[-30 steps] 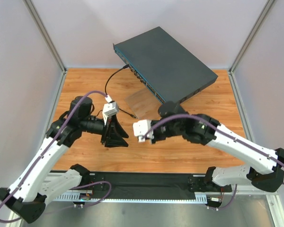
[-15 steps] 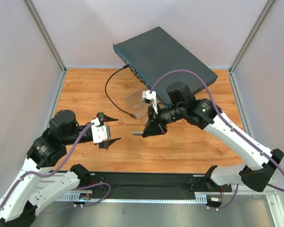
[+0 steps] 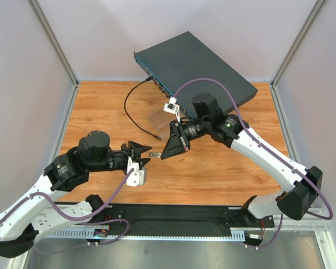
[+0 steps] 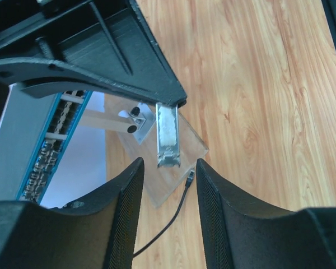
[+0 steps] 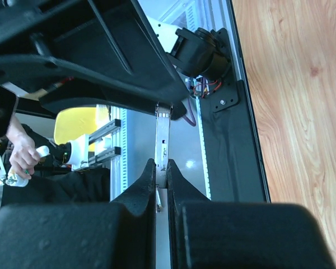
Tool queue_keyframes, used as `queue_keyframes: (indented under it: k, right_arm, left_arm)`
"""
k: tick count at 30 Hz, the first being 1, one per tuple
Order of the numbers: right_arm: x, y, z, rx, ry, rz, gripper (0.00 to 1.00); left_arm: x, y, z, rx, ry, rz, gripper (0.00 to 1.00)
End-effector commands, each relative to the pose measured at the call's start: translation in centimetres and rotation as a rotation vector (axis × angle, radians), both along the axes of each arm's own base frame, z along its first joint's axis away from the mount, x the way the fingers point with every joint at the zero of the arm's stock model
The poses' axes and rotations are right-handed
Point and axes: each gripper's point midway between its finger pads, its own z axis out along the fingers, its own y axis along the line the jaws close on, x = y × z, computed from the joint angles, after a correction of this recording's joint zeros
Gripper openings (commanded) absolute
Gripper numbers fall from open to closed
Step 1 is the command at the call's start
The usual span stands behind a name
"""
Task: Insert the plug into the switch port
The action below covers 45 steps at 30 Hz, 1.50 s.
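The switch (image 3: 196,70) is a flat dark grey box with a teal front edge of small ports, at the back of the table; its port row shows in the left wrist view (image 4: 47,148). My right gripper (image 3: 163,156) is shut on the plug (image 3: 155,153), a slim silver metal module, above the wooden table. In the right wrist view the right gripper (image 5: 161,163) pinches the plug (image 5: 163,140) by one end. My left gripper (image 3: 141,154) is open, just left of the plug's free end. In the left wrist view the left gripper (image 4: 168,163) frames the plug (image 4: 168,137).
A black cable (image 3: 131,109) runs from the switch's front in a loop over the wood, its loose end (image 4: 189,177) lying by a clear plate (image 3: 159,120) that lies flat at the switch's front. White walls stand on three sides. A black rail (image 3: 173,216) runs along the near edge.
The left arm drew back to the left, then swung its open gripper right, close to the plug. The right arm turned and brought the held plug a little left.
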Motion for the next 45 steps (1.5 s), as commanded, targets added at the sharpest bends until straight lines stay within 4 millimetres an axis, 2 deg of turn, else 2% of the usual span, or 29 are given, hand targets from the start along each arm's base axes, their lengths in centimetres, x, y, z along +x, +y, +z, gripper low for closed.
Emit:
queue_keyframes:
  k: [1, 5, 11, 19, 27, 30, 31, 33, 35, 37, 38, 41, 45]
  right_arm:
    - [0.0, 0.4, 1.1, 0.044, 0.013, 0.011, 0.0]
    - [0.0, 0.3, 1.0, 0.039, 0.015, 0.007, 0.01]
    - [0.5, 0.1, 0.6, 0.03, 0.016, -0.007, 0.01]
    - [0.7, 0.1, 0.3, 0.019, 0.014, -0.014, 0.0]
    - [0.9, 0.1, -0.2, 0.006, 0.01, -0.015, 0.0]
    - [0.9, 0.1, -0.2, 0.006, 0.008, -0.016, 0.01]
    - [0.9, 0.1, -0.1, 0.006, 0.006, -0.019, 0.0]
    - [1.0, 0.1, -0.1, 0.005, 0.001, -0.022, 0.0]
    - [1.2, 0.1, 0.1, 0.004, -0.007, -0.032, 0.02]
    - [2.0, 0.1, 0.4, -0.011, -0.029, -0.075, 0.19]
    - [2.2, 0.1, 0.8, -0.005, -0.042, -0.083, 0.45]
    - [3.1, -0.5, 2.7, 0.016, -0.109, -0.128, 0.82]
    - [4.8, -2.2, 5.8, 0.049, -0.236, -0.236, 0.95]
  left_arm:
    - [0.4, -0.3, 1.5, 0.003, -0.067, 0.003, 0.49]
    - [0.8, -0.7, 1.7, -0.011, -0.064, 0.017, 0.46]
    - [1.1, -0.9, 2.0, -0.014, -0.052, 0.033, 0.31]
    - [1.2, -1.1, 2.0, -0.019, -0.044, 0.041, 0.42]
    - [1.0, -1.6, 2.0, -0.026, -0.038, 0.032, 0.42]
    - [1.1, -1.6, 1.9, -0.024, -0.034, 0.033, 0.31]
    - [1.0, -1.6, 1.9, -0.027, -0.035, 0.034, 0.23]
    - [1.0, -1.6, 2.0, -0.033, -0.029, 0.039, 0.15]
    - [1.0, -1.6, 2.1, -0.038, -0.018, 0.047, 0.01]
    - [1.1, -1.6, 2.3, -0.058, 0.033, 0.079, 0.0]
    - [1.2, -1.6, 2.4, -0.06, 0.053, 0.096, 0.0]
    - [1.3, -1.5, 1.9, -0.069, 0.147, 0.156, 0.0]
    - [1.4, -1.4, 0.9, -0.086, 0.275, 0.236, 0.0]
